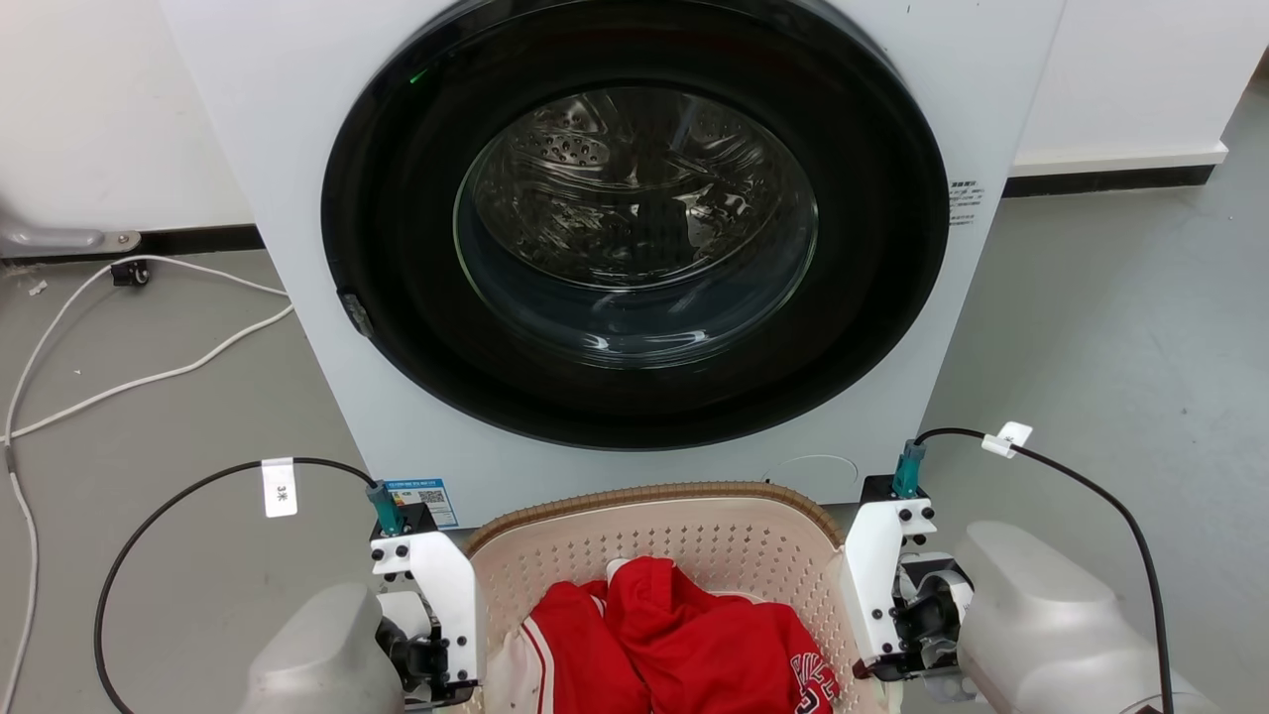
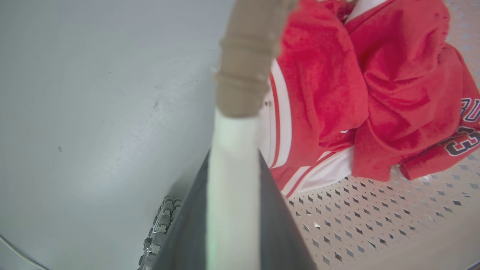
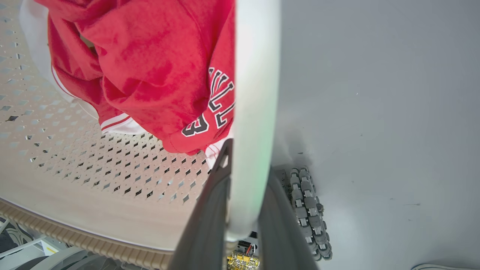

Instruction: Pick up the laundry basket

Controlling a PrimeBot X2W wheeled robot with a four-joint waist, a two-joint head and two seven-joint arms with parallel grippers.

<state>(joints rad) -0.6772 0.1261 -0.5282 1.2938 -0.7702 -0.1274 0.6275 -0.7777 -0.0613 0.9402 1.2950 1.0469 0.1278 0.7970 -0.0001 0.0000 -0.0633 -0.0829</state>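
surroundings: big white front-load washing machine (image 1: 288,198) with a round black-framed glass door (image 1: 634,228), door closed, steel drum seen through the glass, takes up the upper head view.
in the way: machine front stands right behind the far rim of the basket, very near; touching or not, cannot tell.
floor: smooth grey floor (image 1: 1110,327); thin white loose cable (image 1: 149,377) snakes over it left of the machine, well apart from the basket.
wall: white wall with dark skirting strip (image 1: 1100,181) behind the machine.
robot bits: black cable with white tag (image 1: 178,496) loops off the left wrist, second black tagged cable (image 1: 1091,486) off the right wrist; grey roller wheel (image 3: 307,210) on the floor just beside the right fingers.
task thing: rounded cream plastic laundry basket (image 1: 644,493) with perforated walls and brown woven-look rim, low centre of the head view, in front of the machine, between the two arms; on or off the floor, cannot tell.
contents: crumpled red fabric garments (image 1: 694,635) piled inside on the perforated bottom; red jersey with white trim and dark lettering (image 3: 210,108) lies toward the right-hand side.
left gripper (image 2: 232,168): dark fingers on both sides of the white side handle (image 2: 232,142), jaws clamped on it.
right gripper (image 3: 245,176): dark fingers either side of the other white side handle (image 3: 255,93), jaws clamped on it.
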